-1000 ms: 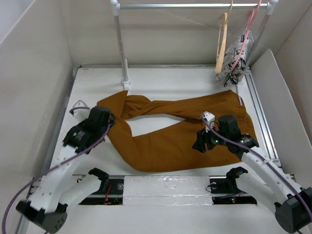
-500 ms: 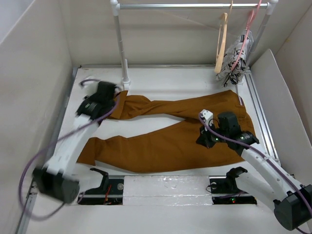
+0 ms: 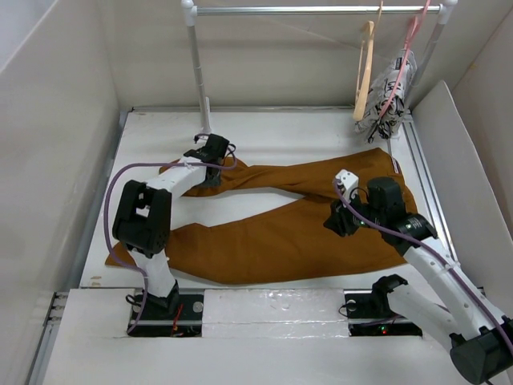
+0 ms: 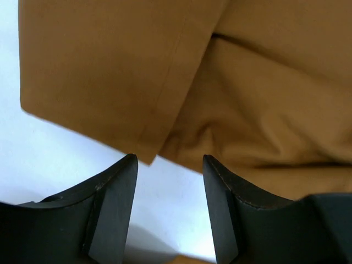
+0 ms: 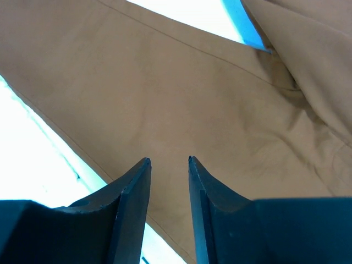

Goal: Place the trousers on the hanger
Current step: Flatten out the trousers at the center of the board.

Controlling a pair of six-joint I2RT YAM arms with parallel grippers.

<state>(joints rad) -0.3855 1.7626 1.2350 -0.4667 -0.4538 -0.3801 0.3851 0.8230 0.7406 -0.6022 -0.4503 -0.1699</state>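
The rust-brown trousers (image 3: 268, 237) lie spread flat on the white table, waistband at the right and both legs running left. My left gripper (image 3: 213, 163) hovers at the far leg's cuff end beside the rail post. It is open, with bare table between its fingers and the trouser hem (image 4: 165, 110) just past the tips (image 4: 169, 159). My right gripper (image 3: 337, 221) hangs over the trousers near where the legs join. Its jaws stand a narrow gap apart (image 5: 168, 160), holding nothing, above smooth fabric (image 5: 165, 82). The tan wooden hanger (image 3: 365, 68) hangs from the rail at the back right.
A metal rail (image 3: 304, 10) on a white post (image 3: 198, 76) spans the back. A pink hanger with black-and-white patterned cloth (image 3: 391, 92) hangs next to the wooden one. A white panel (image 3: 453, 160) and walls close in the sides.
My left arm swung from the near left up to the far leg's cuff by the post. The folded near leg now lies stretched out to the left. My right gripper barely moved.
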